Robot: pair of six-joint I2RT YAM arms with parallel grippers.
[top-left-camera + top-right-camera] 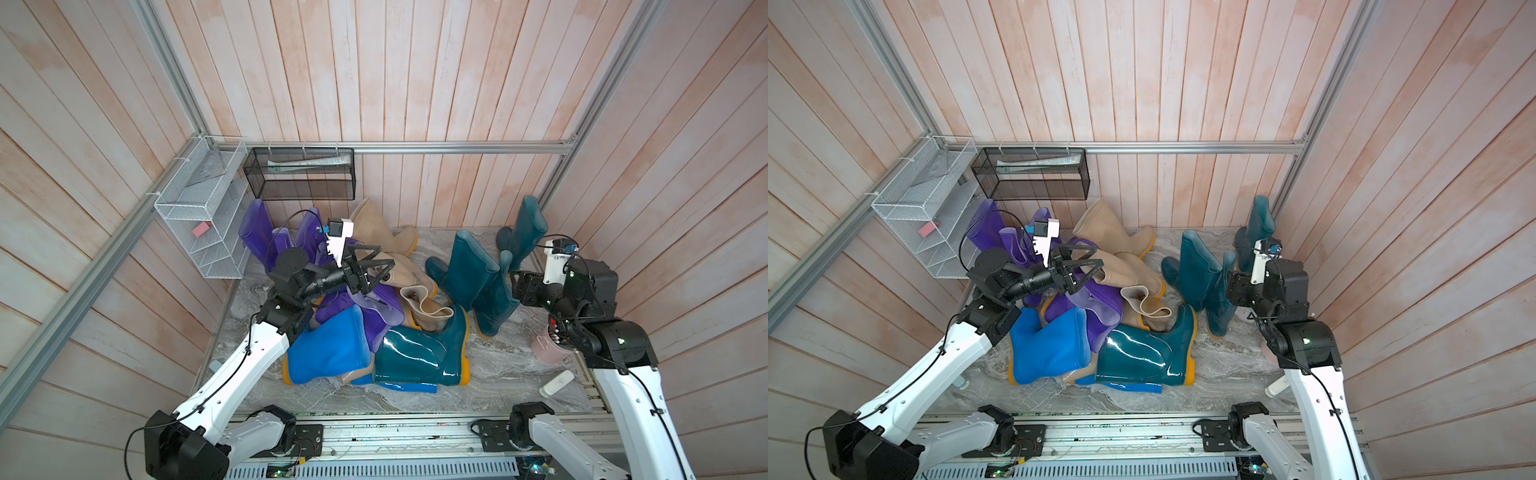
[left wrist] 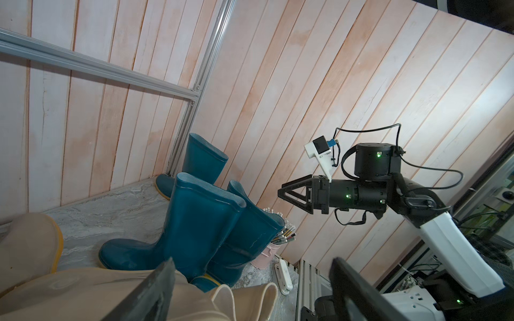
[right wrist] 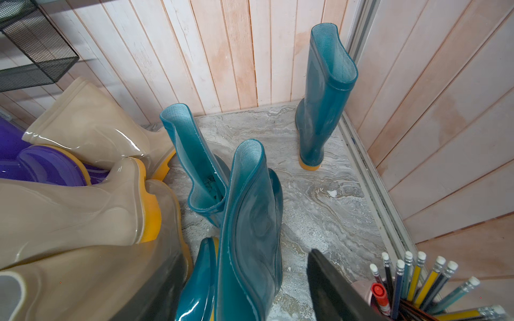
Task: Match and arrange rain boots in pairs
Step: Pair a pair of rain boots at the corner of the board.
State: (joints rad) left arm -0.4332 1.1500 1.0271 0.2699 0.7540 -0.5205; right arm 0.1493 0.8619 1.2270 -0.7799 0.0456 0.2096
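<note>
A heap of rain boots fills the floor's left and middle: purple ones [image 1: 257, 232] at the back left, beige ones [image 1: 374, 224] behind and across the middle, a bright blue one [image 1: 328, 349], and a dark teal one [image 1: 419, 349] lying in front. Three teal boots stand upright at the right [image 1: 465, 270] [image 1: 496, 303] [image 1: 525, 232]. My left gripper [image 1: 386, 255] [image 2: 251, 266] hovers open above the beige boots, holding nothing. My right gripper [image 1: 513, 286] [image 3: 242, 278] is open beside the nearest upright teal boot [image 3: 250, 222], whose shaft stands beyond its empty fingers.
A white wire shelf [image 1: 199, 208] and a black mesh basket [image 1: 299, 174] hang on the back-left walls. A pink cup of pencils [image 1: 548, 345] [image 3: 417, 283] and a small white object [image 1: 557, 382] sit under the right arm. Wood-panel walls close in three sides.
</note>
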